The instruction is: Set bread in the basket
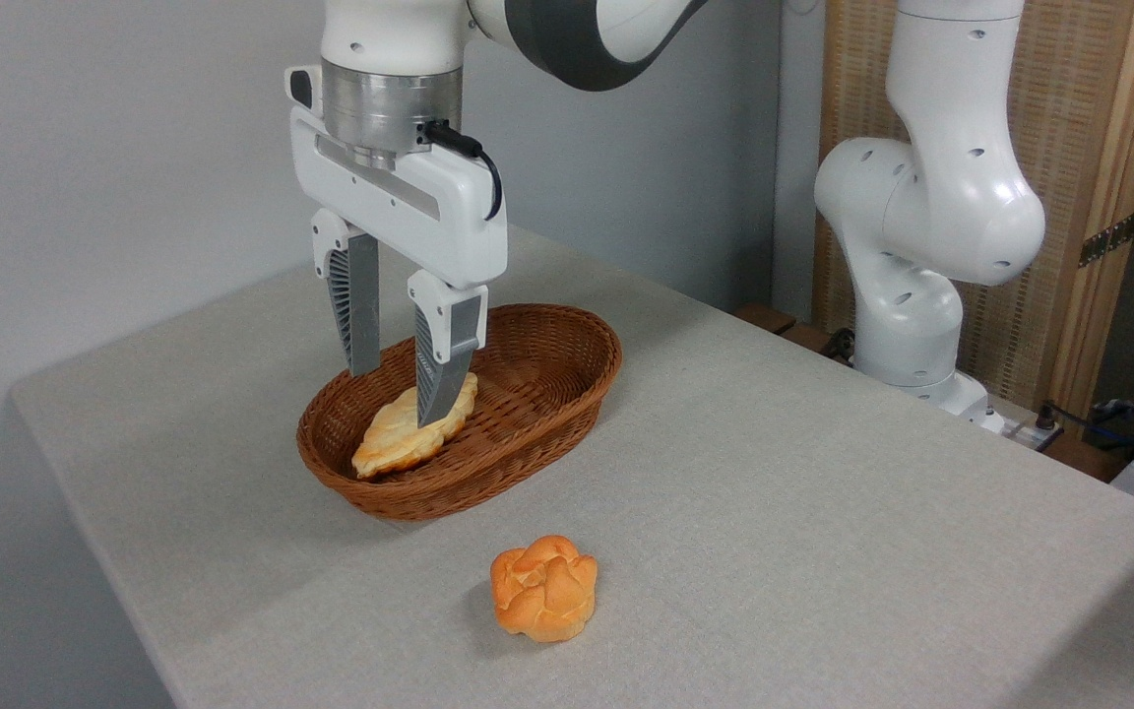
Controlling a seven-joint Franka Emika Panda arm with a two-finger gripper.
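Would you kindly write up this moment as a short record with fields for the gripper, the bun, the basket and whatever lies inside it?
gripper: two-finger gripper, open, fingers pointing down over the basket's left half, holding nothing
bread: small round orange-golden knotted bun, on the grey tablecloth, in front of the basket, apart from it
basket: oval brown woven wicker basket, upright on the table
basket contents: pale flat leaf-shaped pastry, lying in the left half
task status: bun not yet in the basket
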